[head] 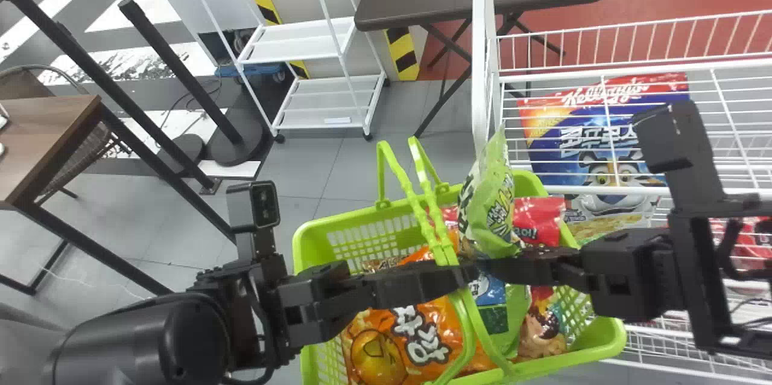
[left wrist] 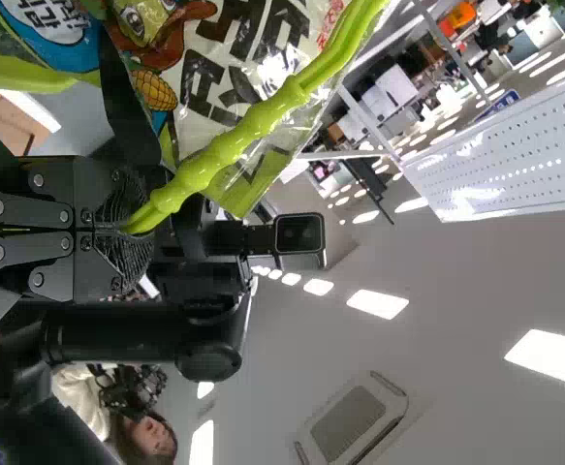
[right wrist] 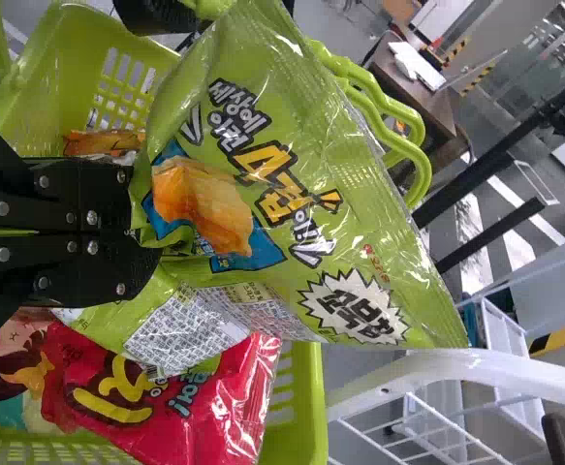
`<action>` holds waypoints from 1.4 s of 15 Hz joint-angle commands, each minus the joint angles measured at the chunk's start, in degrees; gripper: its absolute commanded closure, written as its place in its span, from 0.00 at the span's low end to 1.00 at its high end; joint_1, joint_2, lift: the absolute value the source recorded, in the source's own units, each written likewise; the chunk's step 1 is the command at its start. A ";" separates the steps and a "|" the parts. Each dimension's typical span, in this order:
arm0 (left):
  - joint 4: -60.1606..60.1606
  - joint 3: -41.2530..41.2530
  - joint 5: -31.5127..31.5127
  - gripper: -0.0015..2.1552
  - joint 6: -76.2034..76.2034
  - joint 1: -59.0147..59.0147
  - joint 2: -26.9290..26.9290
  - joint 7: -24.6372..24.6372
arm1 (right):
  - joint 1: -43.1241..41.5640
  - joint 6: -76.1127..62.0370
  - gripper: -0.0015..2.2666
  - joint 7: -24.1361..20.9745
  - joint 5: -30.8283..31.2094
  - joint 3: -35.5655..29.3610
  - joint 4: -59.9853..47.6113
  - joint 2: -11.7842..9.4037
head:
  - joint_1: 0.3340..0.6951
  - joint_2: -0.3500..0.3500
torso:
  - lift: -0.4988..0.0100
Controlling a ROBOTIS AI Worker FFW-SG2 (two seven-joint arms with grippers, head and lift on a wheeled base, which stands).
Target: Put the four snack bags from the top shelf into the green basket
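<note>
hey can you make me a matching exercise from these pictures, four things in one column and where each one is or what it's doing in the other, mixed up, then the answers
1. Left tool
2. Right tool
3. Orange bag
4. Bag with a tiger's face

A. Behind white wires
B. Closed on the green handle
C. Inside the green basket
D. Gripping a green snack bag

Right pairs: 1-B, 2-D, 3-C, 4-A

Seen from above here, the robot's left gripper (head: 452, 276) and right gripper (head: 496, 269) point toward each other, close together, both with fingers pinched tight.
</note>
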 commanded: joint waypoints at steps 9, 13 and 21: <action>0.05 1.27 1.14 1.00 1.62 0.53 -0.72 -0.66 | 0.61 0.65 0.03 2.52 10.39 5.28 -4.31 -0.50 | 1.00 1.00 | 0.97; 0.75 2.24 1.32 1.00 1.62 0.44 -0.72 -0.66 | 2.28 0.65 0.04 6.12 8.90 -4.38 -11.26 -0.50 | 1.00 1.00 | 0.97; 1.63 3.47 1.94 1.00 1.27 0.44 -0.72 -0.66 | 5.45 0.65 0.04 11.13 -0.24 -25.21 -14.60 1.00 | 1.00 0.77 | 0.97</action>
